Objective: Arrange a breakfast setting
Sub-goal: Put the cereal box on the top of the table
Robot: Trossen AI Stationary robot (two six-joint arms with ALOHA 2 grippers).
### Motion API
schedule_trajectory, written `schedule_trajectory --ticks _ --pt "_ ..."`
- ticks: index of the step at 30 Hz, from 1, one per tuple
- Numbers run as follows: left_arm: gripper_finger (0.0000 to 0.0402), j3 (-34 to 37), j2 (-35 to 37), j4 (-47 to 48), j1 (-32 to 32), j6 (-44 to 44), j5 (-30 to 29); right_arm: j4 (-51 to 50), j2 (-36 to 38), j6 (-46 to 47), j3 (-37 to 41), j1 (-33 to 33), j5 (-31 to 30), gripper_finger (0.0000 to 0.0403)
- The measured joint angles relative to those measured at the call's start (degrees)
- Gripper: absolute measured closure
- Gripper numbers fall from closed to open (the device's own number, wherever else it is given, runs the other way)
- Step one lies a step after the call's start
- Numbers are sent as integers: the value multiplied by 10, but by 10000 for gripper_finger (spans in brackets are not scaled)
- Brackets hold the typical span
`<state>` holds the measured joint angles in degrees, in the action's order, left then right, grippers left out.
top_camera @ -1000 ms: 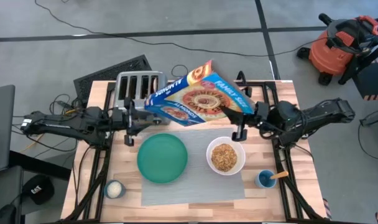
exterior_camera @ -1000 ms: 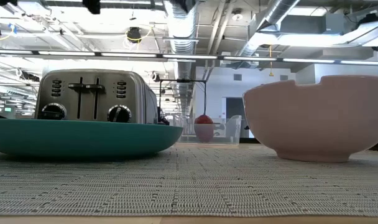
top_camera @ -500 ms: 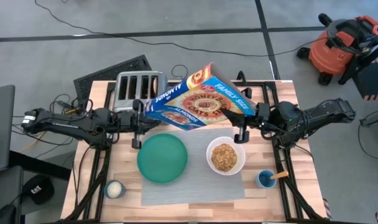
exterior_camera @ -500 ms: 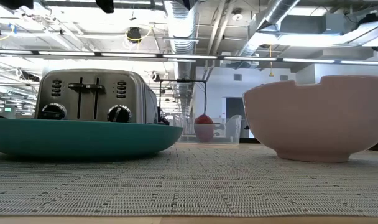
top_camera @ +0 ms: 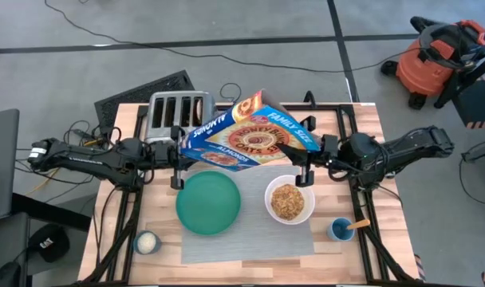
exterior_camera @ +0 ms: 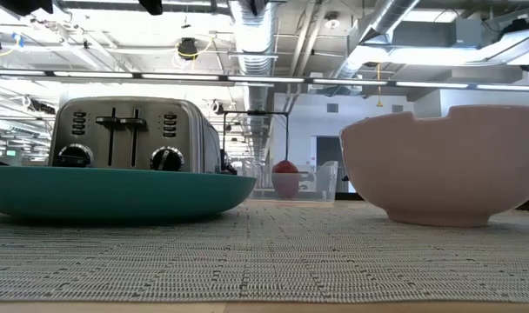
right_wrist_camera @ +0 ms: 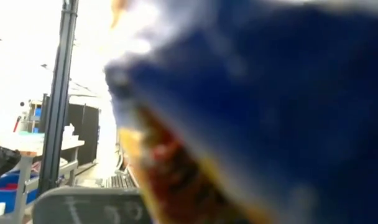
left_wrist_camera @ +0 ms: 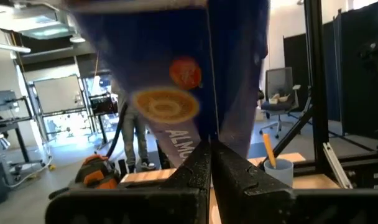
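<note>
The left gripper (top_camera: 179, 163) has just been pressed together beside the cereal box (top_camera: 246, 137), pinched by the right gripper (top_camera: 304, 163); the filled bowl (top_camera: 289, 201) sits below it, so pouring appears finished.

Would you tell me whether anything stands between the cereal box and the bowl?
Nothing visible does. The box hangs tilted over the mat's far edge, gripped by the right gripper. The bowl sits uncovered just in front of it, beside the plate.
</note>
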<state>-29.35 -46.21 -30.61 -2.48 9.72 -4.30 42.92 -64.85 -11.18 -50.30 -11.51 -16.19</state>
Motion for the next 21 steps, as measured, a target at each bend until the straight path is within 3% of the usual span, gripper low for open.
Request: schedule_trajectory --ticks 9,14,21 --pt "401 0 -5 -18 0 -3 6 3 -27 32 0 20 -1 346" --pt "401 0 1 34 0 -15 -7 -18 -3 8 0 10 -11 346" --pt "401 -1 33 184 0 -51 -81 -104 71 -48 2 -32 -126 346"
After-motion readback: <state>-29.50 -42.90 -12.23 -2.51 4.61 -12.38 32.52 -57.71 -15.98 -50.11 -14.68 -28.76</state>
